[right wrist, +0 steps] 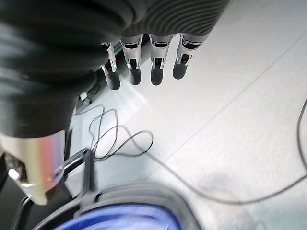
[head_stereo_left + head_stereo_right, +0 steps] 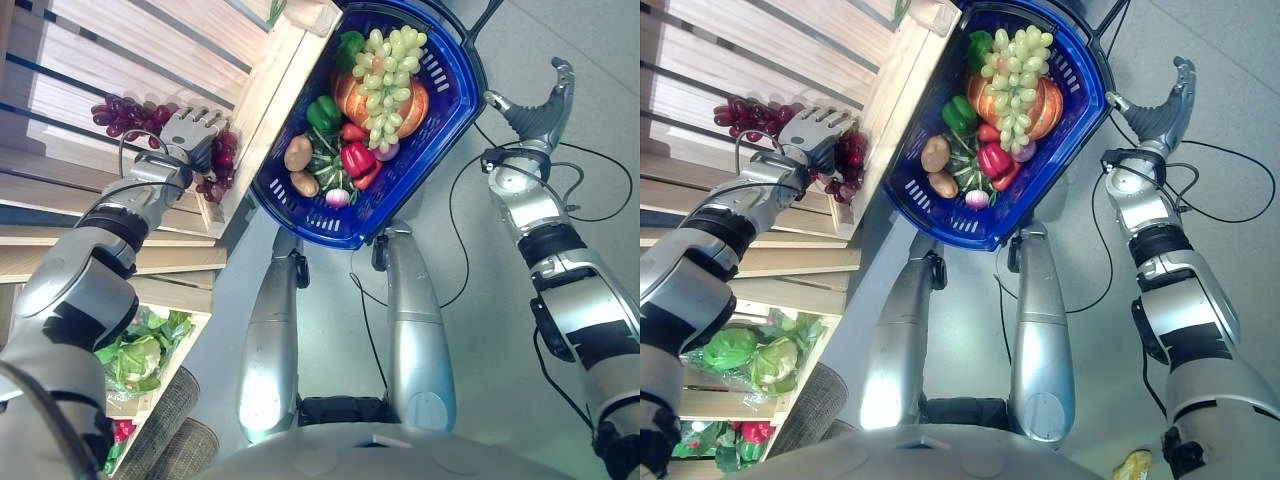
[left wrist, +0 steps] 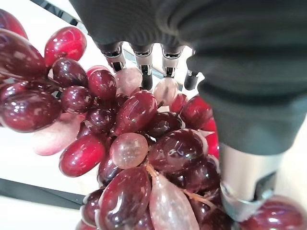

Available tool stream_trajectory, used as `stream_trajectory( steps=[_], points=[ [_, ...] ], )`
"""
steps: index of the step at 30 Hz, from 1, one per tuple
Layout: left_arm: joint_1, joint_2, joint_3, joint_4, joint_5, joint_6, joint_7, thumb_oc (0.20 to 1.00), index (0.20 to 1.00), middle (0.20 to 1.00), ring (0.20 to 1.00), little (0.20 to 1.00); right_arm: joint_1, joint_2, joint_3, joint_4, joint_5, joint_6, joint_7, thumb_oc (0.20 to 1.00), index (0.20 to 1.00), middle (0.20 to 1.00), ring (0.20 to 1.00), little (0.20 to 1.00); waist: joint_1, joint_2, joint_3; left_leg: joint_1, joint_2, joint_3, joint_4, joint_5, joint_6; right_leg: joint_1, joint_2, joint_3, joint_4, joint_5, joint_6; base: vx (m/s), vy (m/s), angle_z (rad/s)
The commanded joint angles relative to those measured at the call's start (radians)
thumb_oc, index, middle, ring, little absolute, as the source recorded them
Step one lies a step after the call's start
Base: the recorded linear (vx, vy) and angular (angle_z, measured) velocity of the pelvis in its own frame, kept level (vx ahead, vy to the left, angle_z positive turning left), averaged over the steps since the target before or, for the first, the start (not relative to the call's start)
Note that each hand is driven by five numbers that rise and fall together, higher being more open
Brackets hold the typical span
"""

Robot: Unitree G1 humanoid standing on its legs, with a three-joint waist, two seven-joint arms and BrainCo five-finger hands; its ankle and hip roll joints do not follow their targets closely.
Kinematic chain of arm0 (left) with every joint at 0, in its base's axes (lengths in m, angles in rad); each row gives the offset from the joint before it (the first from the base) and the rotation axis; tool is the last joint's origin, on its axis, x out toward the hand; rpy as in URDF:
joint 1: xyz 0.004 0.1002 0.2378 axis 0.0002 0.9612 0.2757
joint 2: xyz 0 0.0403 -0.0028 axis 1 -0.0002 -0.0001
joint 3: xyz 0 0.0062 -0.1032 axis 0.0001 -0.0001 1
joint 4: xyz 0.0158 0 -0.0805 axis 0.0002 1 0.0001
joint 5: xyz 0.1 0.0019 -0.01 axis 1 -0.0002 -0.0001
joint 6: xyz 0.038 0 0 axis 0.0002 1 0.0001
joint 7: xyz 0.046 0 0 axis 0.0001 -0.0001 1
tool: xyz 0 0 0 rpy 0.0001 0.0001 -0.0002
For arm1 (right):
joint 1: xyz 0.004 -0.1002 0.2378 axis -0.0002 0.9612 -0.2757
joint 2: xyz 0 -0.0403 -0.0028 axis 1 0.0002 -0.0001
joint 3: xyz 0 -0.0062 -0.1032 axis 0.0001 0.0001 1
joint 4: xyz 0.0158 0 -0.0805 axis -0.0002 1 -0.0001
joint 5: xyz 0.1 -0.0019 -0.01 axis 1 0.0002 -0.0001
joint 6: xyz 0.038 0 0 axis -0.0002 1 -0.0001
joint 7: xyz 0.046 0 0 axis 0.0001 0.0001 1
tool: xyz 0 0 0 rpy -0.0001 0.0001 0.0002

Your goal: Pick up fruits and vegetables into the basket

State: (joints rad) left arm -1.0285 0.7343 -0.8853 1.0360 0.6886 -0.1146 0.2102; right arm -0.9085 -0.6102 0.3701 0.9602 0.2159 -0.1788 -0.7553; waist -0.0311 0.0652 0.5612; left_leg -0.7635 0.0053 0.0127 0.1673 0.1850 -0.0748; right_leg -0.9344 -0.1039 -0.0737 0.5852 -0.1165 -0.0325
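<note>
A bunch of red grapes [image 2: 125, 112] lies on a slatted wooden shelf [image 2: 70, 190] at the left. My left hand [image 2: 188, 130] sits on top of it, fingers [image 3: 144, 72] spread over the grapes [image 3: 134, 143] and thumb pressed against their side. A blue basket [image 2: 290, 205] hangs in the middle, its black handle running out of the top. It holds green grapes [image 2: 388, 85], an orange pumpkin [image 2: 415, 105], red peppers [image 2: 357, 158], a green pepper [image 2: 323, 112] and potatoes [image 2: 298, 152]. My right hand [image 2: 535, 115] is beside the basket's right rim, its fingers [image 1: 158, 72] relaxed and empty.
A wooden crate edge [image 2: 260, 110] runs between the shelf and the basket. A lower shelf holds bagged cabbages [image 2: 135, 355] and red produce [image 2: 755, 432]. Grey woven rolls [image 2: 170, 430] stand at the lower left. A small yellow thing [image 2: 1133, 463] lies on the grey floor.
</note>
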Motion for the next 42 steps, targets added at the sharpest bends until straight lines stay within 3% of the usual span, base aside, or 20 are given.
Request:
stream_trajectory(
  steps=[1, 15, 23, 24, 25, 26, 27, 28, 42],
  points=[
    [0.113, -0.003, -0.016, 0.092, 0.057, 0.023, -0.049, 1.000, 1.000, 1.000, 1.000, 1.000, -0.001, -0.069, -0.019, 0.038, 0.059, -0.043, -0.026, 1.000, 1.000, 1.000, 1.000, 1.000, -0.021, 0.043, -0.041, -0.026, -0.029, 0.029, 0.168, -0.161, 0.029, 0.095, 0.038, -0.015, -0.240, 0.136, 0.106, 0.00, 0.000, 0.00],
    [0.097, -0.010, -0.033, 0.139, 0.114, 0.011, -0.076, 1.000, 1.000, 1.000, 1.000, 1.000, 0.008, -0.055, -0.072, 0.223, 0.187, -0.055, 0.026, 1.000, 1.000, 1.000, 1.000, 1.000, -0.007, 0.020, -0.041, -0.064, -0.029, 0.009, 0.181, -0.167, 0.040, 0.072, 0.045, -0.021, -0.245, 0.152, 0.110, 0.00, -0.002, 0.01],
    [0.106, -0.009, -0.032, 0.168, 0.168, 0.066, -0.126, 1.000, 1.000, 1.000, 1.000, 1.000, 0.004, -0.051, -0.065, 0.214, 0.196, -0.066, 0.029, 1.000, 1.000, 1.000, 1.000, 1.000, -0.005, 0.009, -0.041, -0.070, -0.028, 0.000, 0.172, -0.166, 0.040, 0.067, 0.047, -0.022, -0.256, 0.158, 0.113, 0.00, -0.002, 0.01],
    [0.110, -0.010, -0.029, 0.175, 0.181, 0.075, -0.128, 0.805, 0.805, 0.805, 0.805, 0.805, 0.004, -0.047, -0.066, 0.212, 0.196, -0.067, 0.028, 1.000, 1.000, 1.000, 1.000, 1.000, -0.005, 0.008, -0.041, -0.070, -0.029, -0.001, 0.171, -0.166, 0.040, 0.067, 0.048, -0.023, -0.257, 0.158, 0.113, 0.00, 0.000, 0.00],
    [0.110, -0.010, -0.029, 0.175, 0.181, 0.075, -0.128, 0.805, 0.805, 0.805, 0.805, 0.805, 0.004, -0.047, -0.066, 0.212, 0.196, -0.067, 0.028, 1.000, 1.000, 1.000, 1.000, 1.000, -0.005, 0.008, -0.041, -0.069, -0.029, -0.001, 0.171, -0.166, 0.040, 0.068, 0.048, -0.023, -0.257, 0.158, 0.113, 0.00, 0.000, 0.00],
    [0.113, -0.013, -0.027, 0.178, 0.186, 0.086, -0.132, 0.595, 0.595, 0.595, 0.595, 0.595, 0.004, -0.043, -0.066, 0.211, 0.196, -0.069, 0.026, 1.000, 1.000, 1.000, 1.000, 1.000, -0.005, 0.007, -0.041, -0.070, -0.029, -0.002, 0.170, -0.166, 0.040, 0.067, 0.048, -0.023, -0.257, 0.157, 0.113, 0.00, 0.000, 0.00],
    [0.114, -0.014, -0.025, 0.182, 0.194, 0.093, -0.138, 0.514, 0.514, 0.514, 0.514, 0.514, 0.004, -0.040, -0.066, 0.210, 0.195, -0.071, 0.025, 1.000, 1.000, 1.000, 1.000, 1.000, -0.004, 0.006, -0.041, -0.071, -0.028, -0.003, 0.170, -0.166, 0.040, 0.067, 0.049, -0.023, -0.256, 0.157, 0.113, 0.00, 0.000, 0.00],
    [0.116, -0.016, -0.018, 0.190, 0.191, 0.102, -0.140, 0.200, 0.200, 0.200, 0.200, 0.200, 0.004, -0.035, -0.066, 0.207, 0.194, -0.077, 0.024, 1.000, 1.000, 1.000, 1.000, 1.000, -0.004, 0.005, -0.041, -0.072, -0.027, -0.003, 0.169, -0.166, 0.040, 0.066, 0.048, -0.025, -0.258, 0.158, 0.114, -0.01, -0.022, 0.04],
    [0.098, -0.025, -0.010, 0.196, 0.137, 0.092, -0.167, 0.200, 0.200, 0.200, 0.200, 0.200, -0.004, -0.023, -0.060, 0.189, 0.191, -0.079, 0.017, 1.000, 1.000, 1.000, 1.000, 1.000, -0.008, 0.002, -0.041, -0.068, -0.027, -0.005, 0.168, -0.166, 0.036, 0.070, 0.045, -0.025, -0.263, 0.160, 0.114, 0.00, 0.000, 0.00]
  ],
)
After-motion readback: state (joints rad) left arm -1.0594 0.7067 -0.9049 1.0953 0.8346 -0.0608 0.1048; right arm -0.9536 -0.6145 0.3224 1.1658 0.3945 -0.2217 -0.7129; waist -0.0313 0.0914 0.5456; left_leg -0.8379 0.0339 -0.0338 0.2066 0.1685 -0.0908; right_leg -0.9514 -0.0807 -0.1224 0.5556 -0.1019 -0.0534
